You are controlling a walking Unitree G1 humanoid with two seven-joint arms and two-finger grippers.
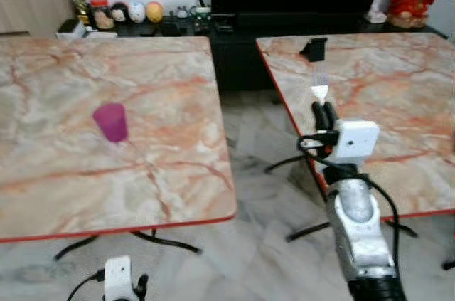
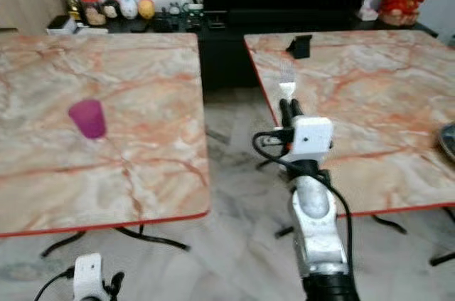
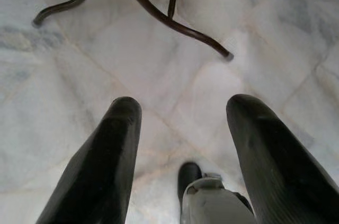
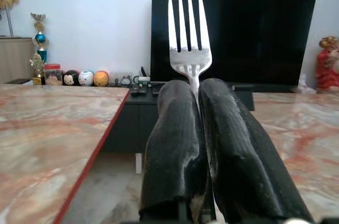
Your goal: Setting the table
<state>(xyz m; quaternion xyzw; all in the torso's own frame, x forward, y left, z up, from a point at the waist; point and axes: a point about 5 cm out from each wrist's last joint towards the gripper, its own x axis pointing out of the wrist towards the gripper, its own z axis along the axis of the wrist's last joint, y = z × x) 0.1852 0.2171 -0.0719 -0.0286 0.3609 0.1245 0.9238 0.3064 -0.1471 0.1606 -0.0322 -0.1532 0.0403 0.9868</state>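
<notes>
- A fork [image 4: 188, 38] is pinched by its handle between the pressed-together fingers [image 4: 175, 144] of the right tool [image 1: 325, 114], tines up and forward.
- The fork is held in the air over the left edge of the right surface [image 1: 398, 102], near the gap between the two surfaces.
- A purple cup [image 1: 111, 122] stands on the left surface [image 1: 71, 173], well apart from its edges.
- A small black object [image 1: 313, 48] sits near the far left corner of the right surface; what it is cannot be told.
- The left tool [image 3: 180, 144] hangs low over the floor [image 3: 159, 60] with its fingers spread, holding nothing.
- The fork is judged light, stiff and smooth metal, so it is likely to slip or pivot in a loose pinch; the handle is best gripped near its middle, flat faces against the pads.
- It is best laid down flat and gently to avoid a clatter or bounce on the hard marble-patterned top.
</notes>
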